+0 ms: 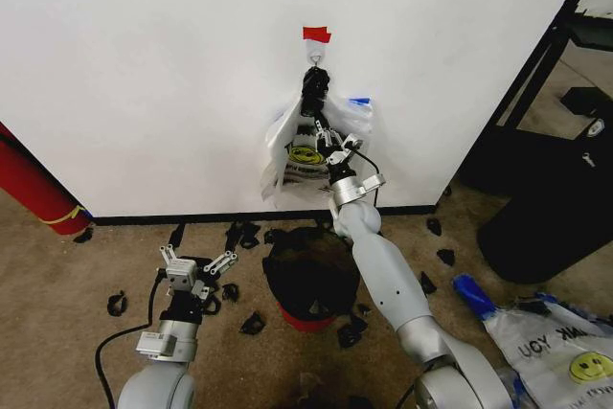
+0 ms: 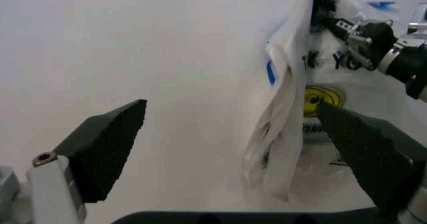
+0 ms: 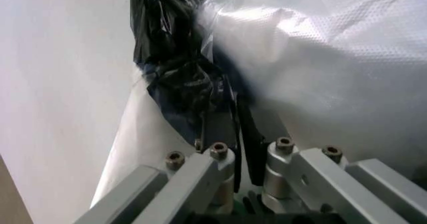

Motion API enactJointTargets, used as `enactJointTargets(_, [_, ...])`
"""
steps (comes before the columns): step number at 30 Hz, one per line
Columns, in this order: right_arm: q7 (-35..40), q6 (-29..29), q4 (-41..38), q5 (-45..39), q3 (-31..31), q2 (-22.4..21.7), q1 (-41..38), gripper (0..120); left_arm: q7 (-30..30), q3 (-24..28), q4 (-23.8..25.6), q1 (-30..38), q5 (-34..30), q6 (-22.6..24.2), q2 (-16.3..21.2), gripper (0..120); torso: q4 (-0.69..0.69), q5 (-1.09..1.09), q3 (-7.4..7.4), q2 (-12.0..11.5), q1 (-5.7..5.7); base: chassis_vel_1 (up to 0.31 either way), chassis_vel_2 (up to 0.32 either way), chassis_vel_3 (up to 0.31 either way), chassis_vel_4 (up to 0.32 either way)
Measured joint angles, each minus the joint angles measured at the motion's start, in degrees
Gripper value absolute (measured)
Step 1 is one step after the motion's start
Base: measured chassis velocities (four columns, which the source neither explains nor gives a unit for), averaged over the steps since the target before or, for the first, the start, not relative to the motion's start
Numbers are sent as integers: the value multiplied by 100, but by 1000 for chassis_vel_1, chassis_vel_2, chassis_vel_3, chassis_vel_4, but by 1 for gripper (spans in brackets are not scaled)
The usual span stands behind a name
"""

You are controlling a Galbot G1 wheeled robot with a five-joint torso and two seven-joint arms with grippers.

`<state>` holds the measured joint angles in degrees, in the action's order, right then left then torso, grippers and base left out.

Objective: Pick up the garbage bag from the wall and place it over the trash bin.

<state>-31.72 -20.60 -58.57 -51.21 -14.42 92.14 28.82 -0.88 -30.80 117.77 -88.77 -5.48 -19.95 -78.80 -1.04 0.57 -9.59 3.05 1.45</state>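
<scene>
Black-padded left gripper [image 1: 197, 257]: jaws apart, low beside the trash bin [image 1: 297, 284].
Right gripper [image 1: 324, 137]: jaws pinched on a black plastic strip [image 3: 223, 109].
Garbage bag [image 1: 356, 118]: hanging on the wall [image 1: 144, 64], beside the smiley-face bag [image 1: 305, 155].
Risk: pulling may drag the wrong bag along.
Hook [image 1: 315, 61]: could snag and tear thin plastic.

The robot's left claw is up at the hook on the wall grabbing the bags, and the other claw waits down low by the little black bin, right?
Not quite. It is the right claw that is up at the bags under the hook, as the head view shows. The left claw waits low beside the black bin, open.
</scene>
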Motion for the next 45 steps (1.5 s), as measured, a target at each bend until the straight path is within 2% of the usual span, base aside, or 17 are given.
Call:
enactJointTargets(2, [-46, 2, -1, 0, 2, 0, -7, 0, 0, 0, 0, 0, 0, -1, 5, 100, 0, 0, 0, 0, 0, 0, 0, 0, 0])
enactJointTargets(15, [-144, 50, -376, -11, 67, -1, 208, 0, -2, -13, 2, -11, -14, -27, 45, 100, 0, 0, 0, 0, 0, 0, 0, 0, 0])
enactJointTargets(22, [-137, 191, -1150, -8, 295, -1, 999, 0, 18, -26, -31, 12, -148, -128, 85, 100, 1, 0, 1, 0, -1, 0, 0, 0, 0])
enactJointTargets(32, [-274, 254, -1522, 53, 252, -1, 1666, 0, 32, 6, -71, 24, -205, -218, 80, 100, 0, 0, 1, 0, -1, 0, 0, 0, 0])
enactJointTargets(37, [-452, 301, -1836, 147, 176, -11, 2255, 0, 42, -36, -52, -31, -267, -298, 94, 100, 0, 0, 1, 1, -1, 0, 0, 0, 0])
enactJointTargets(45, [-1095, 386, -2301, 239, -135, -467, 3111, 0, 65, -84, 27, -143, -294, -385, 82, 100, 0, -1, 1, 1, -1, 0, 0, 0, 0])
